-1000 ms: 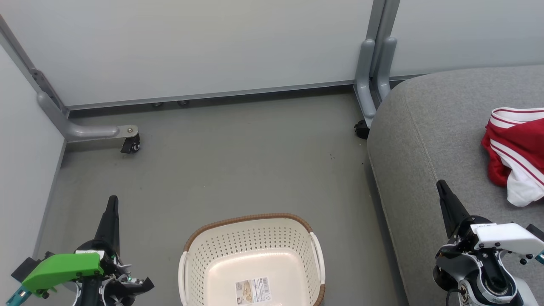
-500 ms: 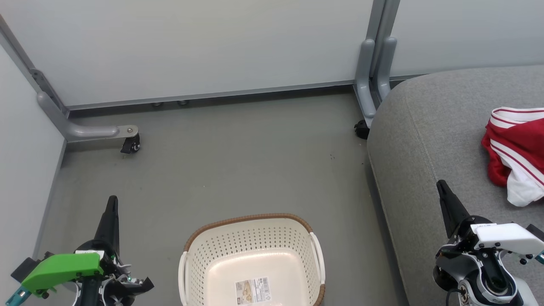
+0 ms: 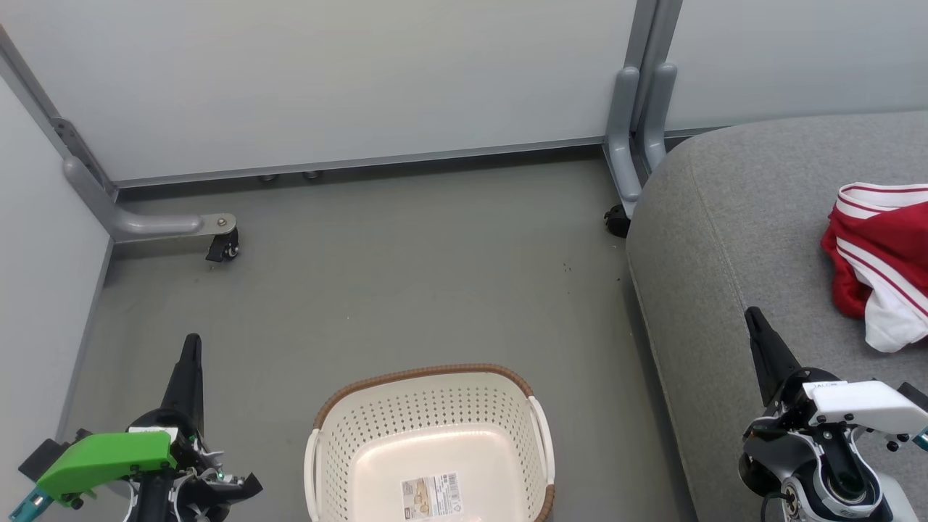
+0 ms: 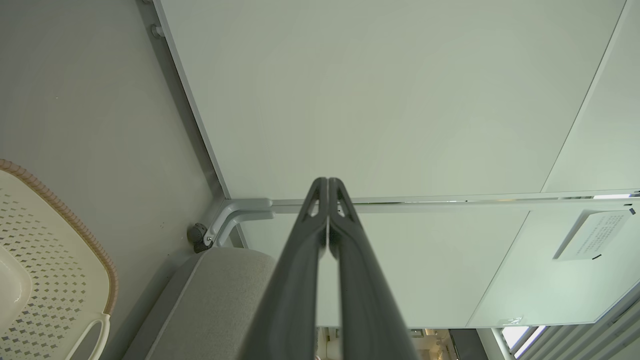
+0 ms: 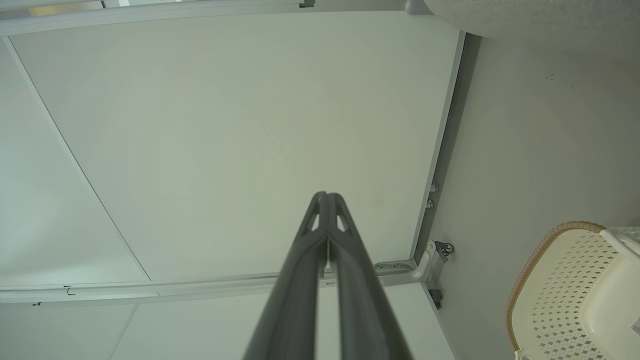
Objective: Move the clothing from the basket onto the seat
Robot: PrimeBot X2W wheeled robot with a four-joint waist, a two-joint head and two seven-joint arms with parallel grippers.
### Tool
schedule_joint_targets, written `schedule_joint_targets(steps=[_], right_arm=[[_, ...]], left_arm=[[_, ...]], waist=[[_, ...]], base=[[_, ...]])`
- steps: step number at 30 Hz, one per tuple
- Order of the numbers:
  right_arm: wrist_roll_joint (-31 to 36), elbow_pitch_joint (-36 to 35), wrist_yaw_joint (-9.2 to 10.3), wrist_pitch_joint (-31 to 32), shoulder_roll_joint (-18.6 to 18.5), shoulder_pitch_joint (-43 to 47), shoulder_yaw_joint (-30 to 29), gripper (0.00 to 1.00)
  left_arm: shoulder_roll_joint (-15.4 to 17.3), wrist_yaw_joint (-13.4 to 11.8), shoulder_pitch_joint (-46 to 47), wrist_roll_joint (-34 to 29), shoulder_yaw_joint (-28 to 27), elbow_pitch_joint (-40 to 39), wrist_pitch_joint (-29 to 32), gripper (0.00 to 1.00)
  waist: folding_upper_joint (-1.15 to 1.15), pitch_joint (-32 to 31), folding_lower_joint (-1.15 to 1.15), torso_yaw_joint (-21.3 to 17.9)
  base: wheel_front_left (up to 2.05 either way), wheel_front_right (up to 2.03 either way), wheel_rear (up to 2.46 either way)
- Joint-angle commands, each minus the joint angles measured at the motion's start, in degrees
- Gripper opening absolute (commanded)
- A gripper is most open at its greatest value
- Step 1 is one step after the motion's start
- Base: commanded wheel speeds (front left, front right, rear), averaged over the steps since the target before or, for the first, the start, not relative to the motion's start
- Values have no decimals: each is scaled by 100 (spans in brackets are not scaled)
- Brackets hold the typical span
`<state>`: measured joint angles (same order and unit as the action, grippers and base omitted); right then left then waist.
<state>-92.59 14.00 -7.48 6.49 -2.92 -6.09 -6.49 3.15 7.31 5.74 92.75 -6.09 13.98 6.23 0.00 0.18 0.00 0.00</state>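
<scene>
Grey floor (image 3: 406,290), walled bay: basket (image 3: 420,377) holding just its paper label (image 3: 433,495), clothing (image 3: 881,261) heaped on seat (image 3: 725,254) at the head view's right edge, left gripper (image 3: 191,342) and right gripper (image 3: 752,315) both pinched closed on nothing; judged risk: right arm's sweep snagging the heap off the seat.

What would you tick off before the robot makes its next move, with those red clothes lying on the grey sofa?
1. Clothing on the seat: red and white cloth lies on the grey cushion. Ok.
2. Both garments there: the heap runs past the head view's right edge. Cannot tell.
3. Basket emptied: the floor in view bears just a paper label, but its near end is cut off. Cannot tell.
4. Left fingers free: pressed together, nothing between them. Ok.
5. Right fingers free: pressed together, nothing between them. Ok.
</scene>
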Motion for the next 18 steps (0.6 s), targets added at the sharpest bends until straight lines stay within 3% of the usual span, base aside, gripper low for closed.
schedule_joint_targets(steps=[1,18], right_arm=[[27,11,-2,21,-1,-29,-12,0],[30,11,-2,24,1,-29,-13,0]], left_arm=[[6,36,93,-12,-29,12,18,0],[1,36,92,-24,-38,12,18,0]], waist=[[0,0,0,0],[0,0,0,0]], base=[[0,0,0],[0,0,0]])
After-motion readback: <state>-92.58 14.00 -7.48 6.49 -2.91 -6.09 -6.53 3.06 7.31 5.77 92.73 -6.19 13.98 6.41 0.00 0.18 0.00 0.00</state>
